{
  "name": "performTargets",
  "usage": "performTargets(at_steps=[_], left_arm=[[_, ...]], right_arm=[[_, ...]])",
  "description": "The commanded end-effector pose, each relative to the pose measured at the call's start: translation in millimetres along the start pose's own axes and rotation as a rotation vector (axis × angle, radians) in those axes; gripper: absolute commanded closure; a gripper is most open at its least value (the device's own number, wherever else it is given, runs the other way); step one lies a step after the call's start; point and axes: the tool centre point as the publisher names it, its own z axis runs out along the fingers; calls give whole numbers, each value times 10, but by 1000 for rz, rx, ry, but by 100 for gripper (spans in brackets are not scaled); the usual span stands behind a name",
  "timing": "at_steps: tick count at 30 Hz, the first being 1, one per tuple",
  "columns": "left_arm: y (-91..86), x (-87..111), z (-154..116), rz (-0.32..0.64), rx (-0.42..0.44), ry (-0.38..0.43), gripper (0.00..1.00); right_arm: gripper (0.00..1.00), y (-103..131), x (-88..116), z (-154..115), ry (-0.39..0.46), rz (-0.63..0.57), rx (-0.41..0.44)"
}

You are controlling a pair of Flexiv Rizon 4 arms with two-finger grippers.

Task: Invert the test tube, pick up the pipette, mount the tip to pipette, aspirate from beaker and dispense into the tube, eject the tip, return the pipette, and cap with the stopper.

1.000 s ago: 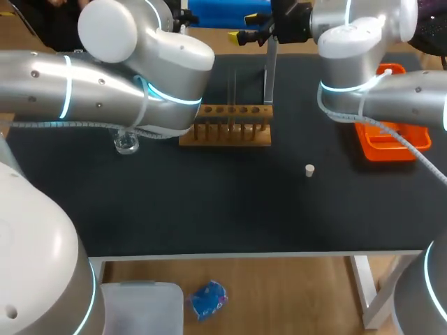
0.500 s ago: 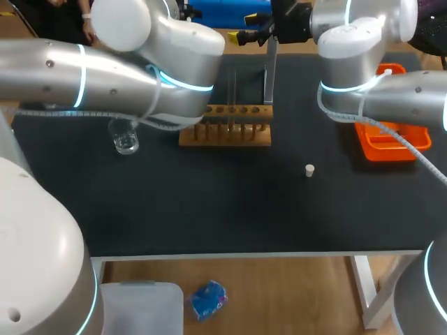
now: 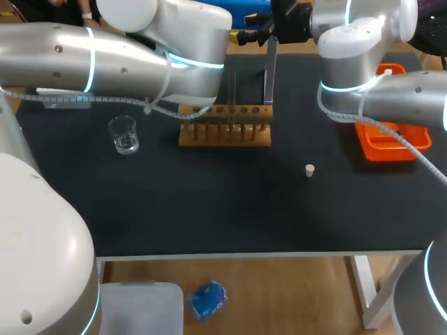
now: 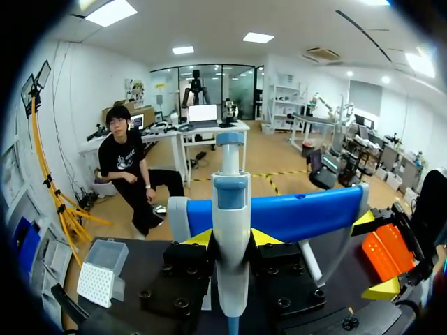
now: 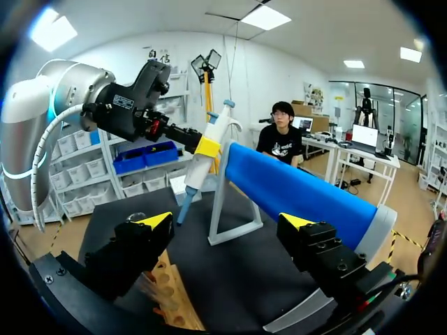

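Fingertips [image 4: 199, 239] of the left gripper [image 4: 232, 241] press on both sides of the slim white-and-blue plastic pipette [image 4: 230, 195], holding it upright with its narrow end down. It is close beside the blue cylinder stand [image 5: 293, 188] on its white frame at the far side of the black tabletop [image 3: 209, 202]. The right gripper [image 5: 225, 222] hangs nearby, the wooden test-tube rack [image 3: 225, 134] below it, its fingers spread wide with nothing between them. The small clear glass beaker [image 3: 124, 134] stands left of the rack, the little white stopper [image 3: 309, 169] lies alone nearer the front, and an orange plastic tray [image 3: 383, 148] sits to the right.
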Motion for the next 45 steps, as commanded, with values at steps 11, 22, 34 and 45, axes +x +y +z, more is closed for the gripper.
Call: performTargets(at_steps=[11,22,34,45], left_arm=[[-23,-25,141,9,-64,-13,100],[29,-70,239,7,-81,-16,100],[100,-89,278,-2,-93,-20,100],[164,-87,313,-10,-107,-22,100]], right_arm=[[0,-2,2,2,-1,0,0],[0,-2,2,2,-1,0,0],[0,-2,2,2,-1,0,0],[0,-2,2,2,-1,0,0]])
